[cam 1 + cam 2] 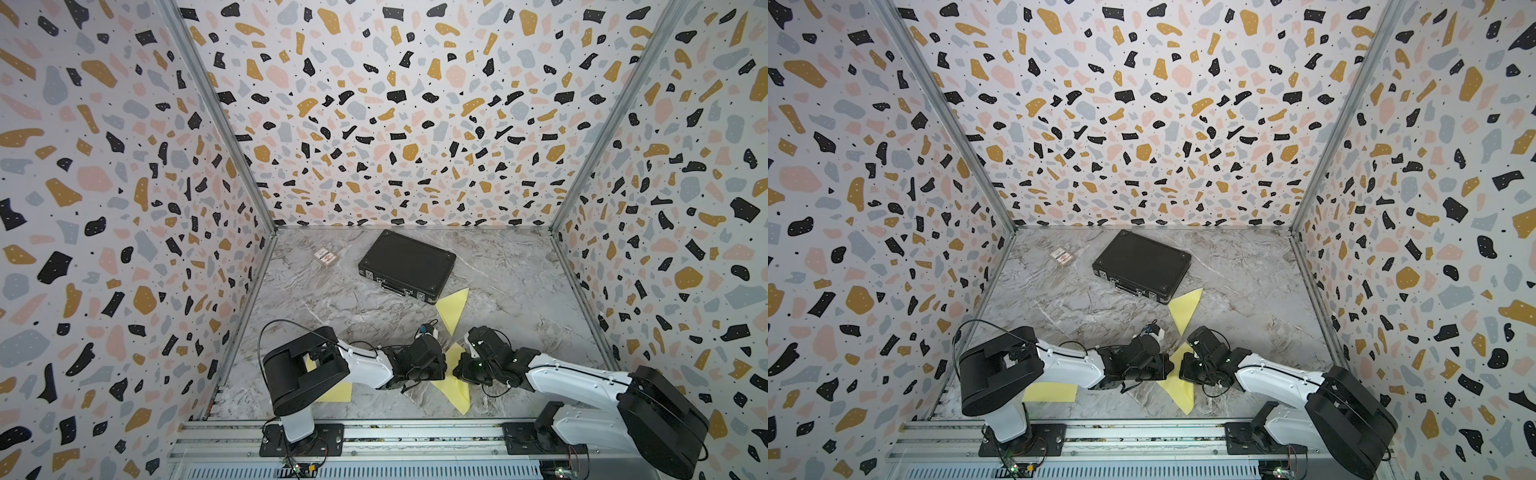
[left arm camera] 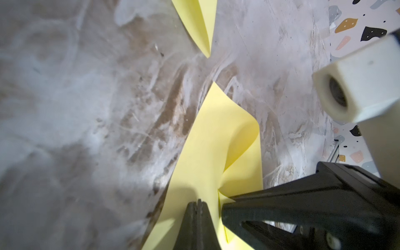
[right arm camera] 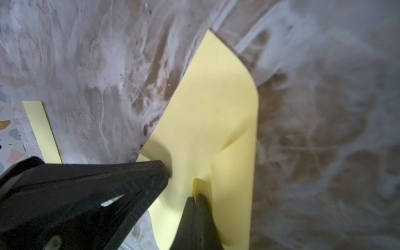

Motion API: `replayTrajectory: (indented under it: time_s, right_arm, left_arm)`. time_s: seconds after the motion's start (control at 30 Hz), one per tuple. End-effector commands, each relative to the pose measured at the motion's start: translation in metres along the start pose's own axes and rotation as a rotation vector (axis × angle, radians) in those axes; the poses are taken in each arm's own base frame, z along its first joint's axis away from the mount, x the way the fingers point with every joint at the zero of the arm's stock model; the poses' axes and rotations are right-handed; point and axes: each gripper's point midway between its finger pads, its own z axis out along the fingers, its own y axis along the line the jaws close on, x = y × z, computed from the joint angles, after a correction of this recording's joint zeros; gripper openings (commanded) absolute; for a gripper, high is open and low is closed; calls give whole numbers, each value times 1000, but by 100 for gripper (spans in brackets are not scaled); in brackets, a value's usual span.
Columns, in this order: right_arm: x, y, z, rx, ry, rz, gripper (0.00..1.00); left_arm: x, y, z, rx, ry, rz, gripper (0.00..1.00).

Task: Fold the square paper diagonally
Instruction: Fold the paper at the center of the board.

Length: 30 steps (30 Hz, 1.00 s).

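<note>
Closest to the left wrist lens, the left gripper (image 2: pixel 198 204) has its black jaws pressed together, tip down on the pale yellow square paper sheet (image 2: pixel 207 151), one side of which curls up unflattened. From the right wrist, the right gripper (image 3: pixel 195 198) pinches that raised flap, so the diagonal fold looks started, with aligning and creasing left to do. In both top views the sheet lies between the arms near the front of the grey marbled tabletop (image 1: pixel 332 299). A folded yellow paper triangle (image 1: pixel 453 309) sits just beside a black hard case (image 1: pixel 407 266), and terrazzo-patterned walls (image 1: pixel 395 104) enclose everything.

Right tool (image 3: pixel 196 198) pinched on curled yellow paper (image 3: pixel 207 112), marble tabletop (image 3: pixel 86 65) beneath
</note>
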Motion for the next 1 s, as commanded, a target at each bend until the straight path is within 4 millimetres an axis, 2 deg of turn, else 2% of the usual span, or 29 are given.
replayTrajectory:
  time_s: [0.0,0.13,0.3,0.53,0.83,0.97]
  right_arm:
    - [4,-13,2,74,23,-10,0]
    - [4,-16,0,94,24,-17,0]
    - [6,-19,-4,109,23,-29,0]
    - [6,-25,-5,134,16,-14,0]
    - [2,-21,-5,120,-2,5,0]
    - [3,-22,-5,119,-1,6,0]
  left_arm:
    - [41,31,-3,-113,165,5,0]
    - [26,18,-15,-103,132,23,0]
    - [15,19,-36,-93,91,10,0]
    - [24,8,-46,26,103,-31,0]
    - [28,29,-49,-32,80,-73,0]
    - [28,29,-49,-31,78,-75,0]
